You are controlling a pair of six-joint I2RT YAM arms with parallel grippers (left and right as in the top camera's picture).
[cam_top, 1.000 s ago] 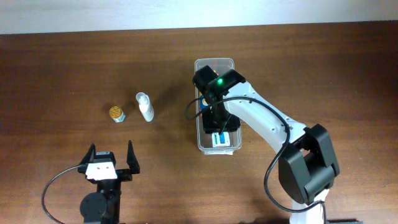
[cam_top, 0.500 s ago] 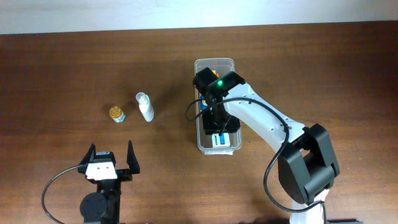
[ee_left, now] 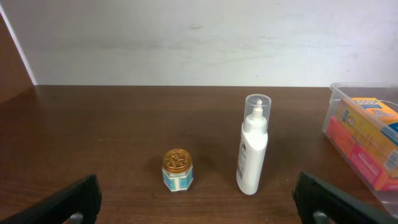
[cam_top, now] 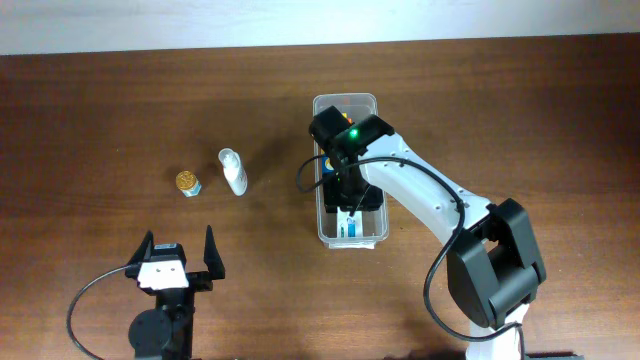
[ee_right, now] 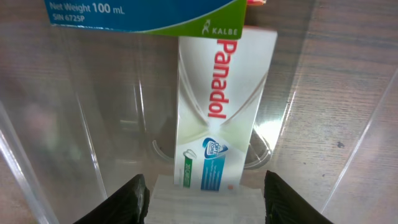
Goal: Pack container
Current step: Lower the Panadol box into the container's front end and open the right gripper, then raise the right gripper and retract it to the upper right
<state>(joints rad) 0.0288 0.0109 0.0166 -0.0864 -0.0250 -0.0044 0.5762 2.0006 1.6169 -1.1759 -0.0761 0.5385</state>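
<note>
Lately eased the right gripper [ee_right: 205, 198] open inside the container [cam_top: 345, 102]. Found its fingers [ee_right: 132, 194] spread to either side of the white Panadol box [ee_right: 217, 118], a gap showing on both sides, where a second earlier had them closer together. Saw that box lying flat on the clear floor at the near end of the container, its far end at a blue-and-green carton [ee_right: 143, 12]. From overhead, saw less blue at that near end than a second before, and the black wrist drawn a touch toward the far side. Found the container itself unmoved, right of centre on the brown table [cam_top: 100, 120], long side running near to far, an orange box [ee_left: 367, 130] visible through its wall. Kept the left gripper [cam_top: 180, 240] spread wide and empty at the near left, as before. Left the white bottle [cam_top: 234, 172] and the gold-lidded jar [cam_top: 187, 183] near each other, left of the container and well apart from it, neither shifted.
</note>
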